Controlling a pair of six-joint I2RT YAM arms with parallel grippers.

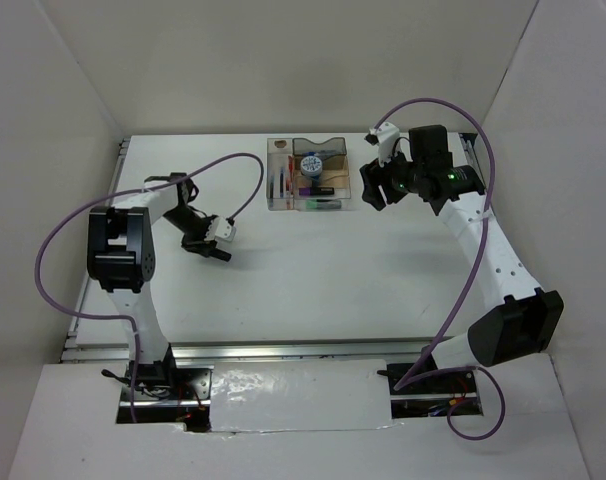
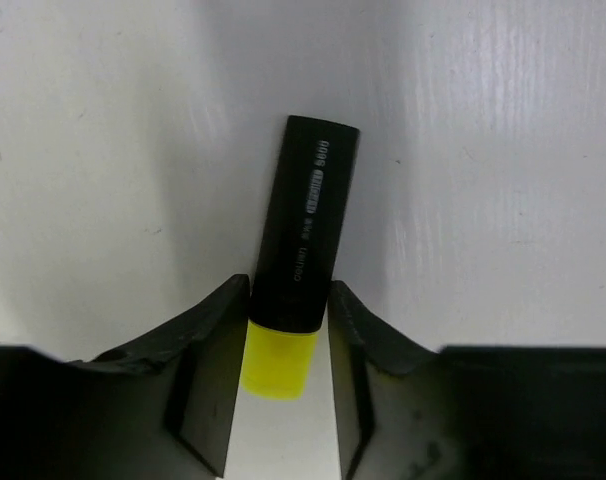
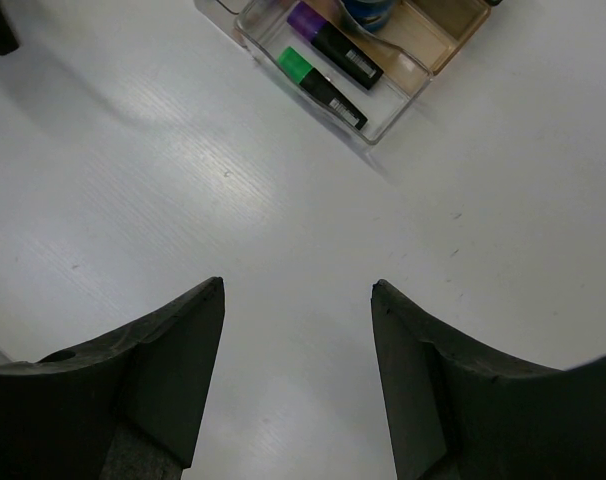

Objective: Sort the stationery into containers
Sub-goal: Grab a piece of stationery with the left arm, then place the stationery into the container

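At the near edge of the table [image 1: 313,290], the left arm [image 1: 121,245] rises from its base, folds at the elbow and reaches right and a little forward, its wrist tipped down over the left half of the surface. The left gripper [image 1: 218,252] is pinched on a yellow highlighter [image 2: 303,240]. In the left wrist view its two dark fingers [image 2: 208,350] press against the sides of the black barrel just above the yellow cap, and the barrel points away from the camera over the white table. Whether the highlighter touches the surface I cannot tell.

The right arm [image 1: 483,250] stretches further. From its base it bends out to the right, then runs up and left to a wrist near the far end. The right gripper [image 3: 298,285] hangs above bare table, jaws spread wide with nothing between them, just right of the organiser [image 1: 333,146].

The organiser stands at the far middle of the table. Its nearest compartment holds a green highlighter [image 3: 323,88] lying flat, with a purple highlighter [image 3: 333,42] beside it. A round blue-white tub [image 1: 311,163] sits behind them, and thin pens [image 1: 283,185] lie in the left compartment.
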